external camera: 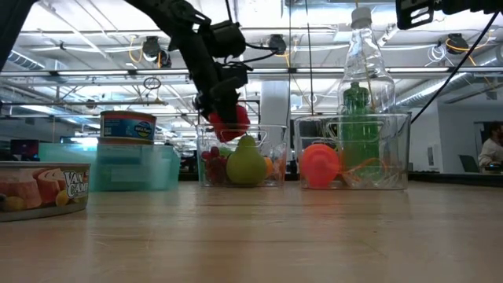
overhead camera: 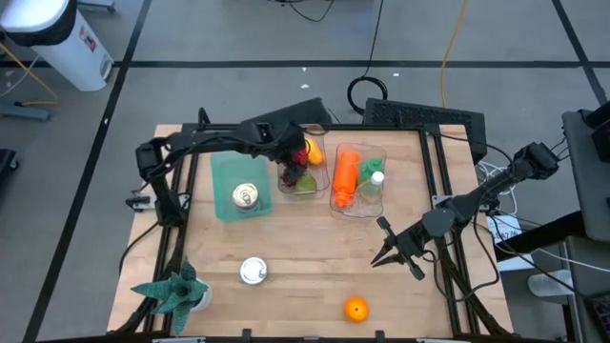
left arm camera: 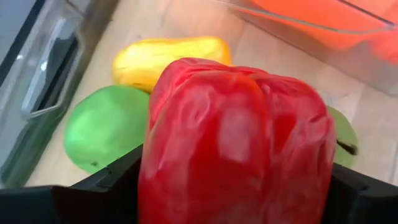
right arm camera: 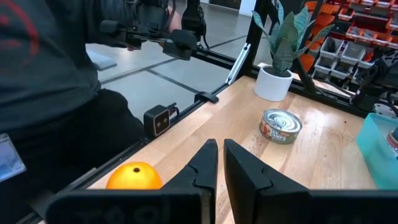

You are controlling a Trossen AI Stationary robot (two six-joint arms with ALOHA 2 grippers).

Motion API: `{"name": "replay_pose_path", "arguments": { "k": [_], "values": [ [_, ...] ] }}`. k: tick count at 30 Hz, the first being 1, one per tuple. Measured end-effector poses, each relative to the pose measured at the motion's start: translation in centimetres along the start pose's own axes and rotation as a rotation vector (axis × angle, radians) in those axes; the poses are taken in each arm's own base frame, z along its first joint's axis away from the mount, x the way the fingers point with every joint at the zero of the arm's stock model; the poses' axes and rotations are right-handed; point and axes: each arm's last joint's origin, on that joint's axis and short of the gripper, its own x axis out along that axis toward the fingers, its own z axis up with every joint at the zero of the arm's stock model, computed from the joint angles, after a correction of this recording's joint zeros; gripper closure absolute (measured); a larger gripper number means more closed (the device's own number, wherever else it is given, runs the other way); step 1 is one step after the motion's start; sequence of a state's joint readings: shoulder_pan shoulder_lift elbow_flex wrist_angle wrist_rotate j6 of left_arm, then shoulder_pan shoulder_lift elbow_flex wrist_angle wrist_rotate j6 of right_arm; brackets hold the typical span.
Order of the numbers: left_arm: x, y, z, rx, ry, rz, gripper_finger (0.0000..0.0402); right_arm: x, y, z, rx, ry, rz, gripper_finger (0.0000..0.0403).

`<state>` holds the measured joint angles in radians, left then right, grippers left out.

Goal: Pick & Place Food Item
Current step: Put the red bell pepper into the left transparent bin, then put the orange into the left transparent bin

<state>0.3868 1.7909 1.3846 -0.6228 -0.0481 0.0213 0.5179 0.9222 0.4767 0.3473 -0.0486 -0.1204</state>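
Left gripper [external camera: 224, 118] pinching red pepper [left arm camera: 233, 143], hanging just above the middle clear bin [overhead camera: 303, 164].

Readable text: near can [external camera: 41, 189] in the low view shows "VAN CAM…" on its label; the can on the teal box [overhead camera: 240, 186] has a blue-and-red label, writing too small to read. Left arm reaches across from the table's left edge, wrist bent down over the bin, fingers [left arm camera: 106, 183] clamped on both sides of the pepper. Below it in the bin: green pear [left arm camera: 106, 127] and a yellow item [left arm camera: 165, 59]. Right gripper [overhead camera: 393, 250] hovers high near the table's right edge, fingers nearly pressed together, holding nothing; orange [right arm camera: 134, 176] just beside it.
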Motion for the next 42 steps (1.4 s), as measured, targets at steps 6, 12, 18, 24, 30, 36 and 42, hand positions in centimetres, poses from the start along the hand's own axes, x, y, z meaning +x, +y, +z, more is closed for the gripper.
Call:
{"name": "replay_pose_path", "arguments": {
  "k": [6, 12, 18, 24, 30, 36, 42],
  "values": [
    [0.0, -1.2, 0.1, 0.089, -0.008, 0.011, 0.0014, 0.0, 0.0, 0.0, 0.000, 0.001, 0.000, 0.0385],
    [-1.2, -1.8, 0.7, 0.166, -0.085, -0.046, 0.0040, 0.0, 0.0, 0.0, 0.000, 0.001, 0.000, 0.0385],
    [-7.5, -1.5, 1.7, 0.148, -0.177, -0.063, 0.0047, 0.0, 0.0, -0.1, 0.000, 0.009, 0.002, 0.0385],
    [-17.6, -1.2, -0.8, 0.105, -0.289, -0.091, 0.0063, 0.0, 0.0, 0.0, 0.000, 0.004, 0.006, 0.0385],
    [-25.4, -3.0, -6.4, 0.216, -0.630, -0.184, 0.0163, 0.0, 0.0, 0.0, 0.002, 0.000, 0.002, 0.0385],
    [-25.9, -2.8, -12.7, 0.098, -0.887, -0.199, 0.0288, 0.0, 0.0, 0.1, -0.051, -0.012, -0.001, 0.0385],
    [-21.7, -3.1, -16.7, 0.108, -0.984, -0.223, 0.0392, 0.0, 0.0, 0.1, -0.057, -0.015, -0.001, 0.0385]
  ]
}}
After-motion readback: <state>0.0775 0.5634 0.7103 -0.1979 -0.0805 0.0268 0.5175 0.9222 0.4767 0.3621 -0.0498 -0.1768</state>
